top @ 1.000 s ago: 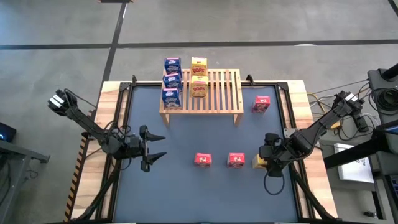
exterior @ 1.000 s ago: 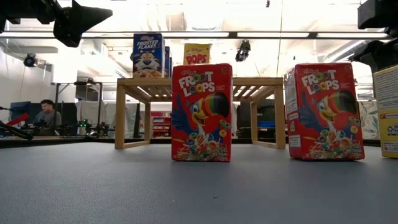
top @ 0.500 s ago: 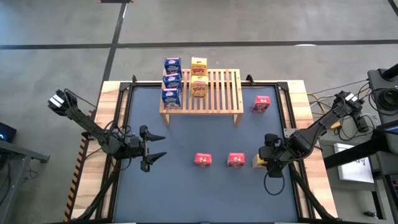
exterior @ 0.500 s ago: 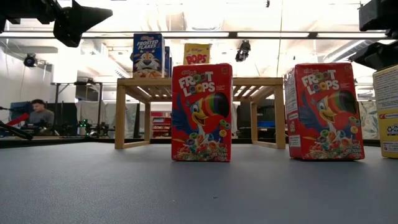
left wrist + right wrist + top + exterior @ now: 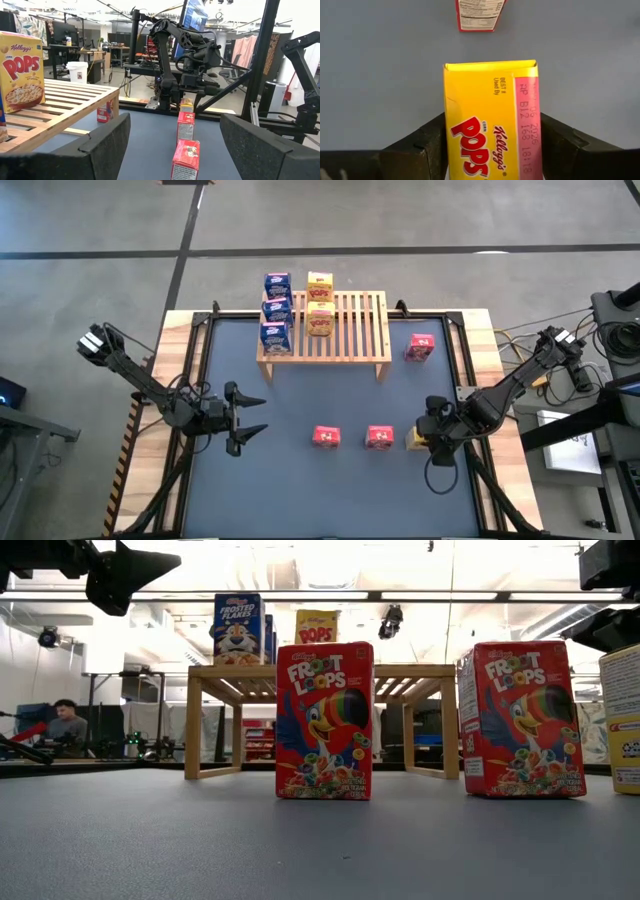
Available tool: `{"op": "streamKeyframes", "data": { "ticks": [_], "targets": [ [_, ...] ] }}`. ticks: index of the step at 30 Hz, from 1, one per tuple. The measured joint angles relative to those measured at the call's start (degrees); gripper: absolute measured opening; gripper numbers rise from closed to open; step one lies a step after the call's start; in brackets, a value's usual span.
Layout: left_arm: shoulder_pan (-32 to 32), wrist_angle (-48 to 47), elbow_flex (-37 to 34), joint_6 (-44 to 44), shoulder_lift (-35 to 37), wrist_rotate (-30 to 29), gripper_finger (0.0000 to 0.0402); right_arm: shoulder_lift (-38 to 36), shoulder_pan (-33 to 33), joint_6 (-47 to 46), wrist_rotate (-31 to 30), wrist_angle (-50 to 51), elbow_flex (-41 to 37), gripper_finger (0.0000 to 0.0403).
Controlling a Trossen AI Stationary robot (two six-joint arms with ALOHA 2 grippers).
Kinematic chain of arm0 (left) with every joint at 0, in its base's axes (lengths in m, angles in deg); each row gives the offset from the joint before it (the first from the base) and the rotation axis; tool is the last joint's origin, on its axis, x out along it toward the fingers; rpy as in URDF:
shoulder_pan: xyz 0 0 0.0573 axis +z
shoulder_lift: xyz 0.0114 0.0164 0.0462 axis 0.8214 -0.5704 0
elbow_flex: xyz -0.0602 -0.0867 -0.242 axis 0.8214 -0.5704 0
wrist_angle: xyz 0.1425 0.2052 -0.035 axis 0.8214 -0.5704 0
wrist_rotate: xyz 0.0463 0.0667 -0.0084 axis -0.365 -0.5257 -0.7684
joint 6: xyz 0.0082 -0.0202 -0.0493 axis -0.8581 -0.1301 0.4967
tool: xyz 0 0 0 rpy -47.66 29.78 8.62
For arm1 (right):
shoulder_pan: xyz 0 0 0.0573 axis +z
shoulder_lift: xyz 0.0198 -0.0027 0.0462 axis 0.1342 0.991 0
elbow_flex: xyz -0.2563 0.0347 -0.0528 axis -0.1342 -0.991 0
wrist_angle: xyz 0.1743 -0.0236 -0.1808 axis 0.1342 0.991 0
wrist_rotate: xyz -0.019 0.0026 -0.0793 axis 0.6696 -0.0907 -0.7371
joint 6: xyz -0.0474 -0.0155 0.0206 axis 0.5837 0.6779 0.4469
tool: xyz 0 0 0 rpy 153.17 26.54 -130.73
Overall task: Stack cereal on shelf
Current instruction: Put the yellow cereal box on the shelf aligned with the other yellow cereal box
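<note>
Right pincer (image 5: 492, 150) stood around a yellow cereal box (image 5: 491, 117) on the desk (image 5: 300, 400), fingers flanking it, firm grip unclear | left pincer (image 5: 250, 418) hung open | three blue boxes (image 5: 276, 310), two yellow boxes (image 5: 319, 305) sat on the shelf (image 5: 355, 330) | three red boxes (image 5: 326, 436) on desk

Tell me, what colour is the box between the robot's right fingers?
Yellow, clearest in the right wrist view.

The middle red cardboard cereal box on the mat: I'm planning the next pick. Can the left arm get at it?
Probably yes. The left gripper hangs open, level with the middle red cardboard cereal box, with only the leftmost red box between them.
</note>
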Motion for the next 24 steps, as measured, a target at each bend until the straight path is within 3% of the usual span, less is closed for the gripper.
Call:
{"op": "streamKeyframes", "data": {
  "ticks": [24],
  "targets": [
    [0.01, 0.02, 0.0, 0.0, 0.0, 0.0, 0.0292, -4.48, -0.02, -0.94, 0.29, 0.02, 1.53, 0.0226]
  ]
}}
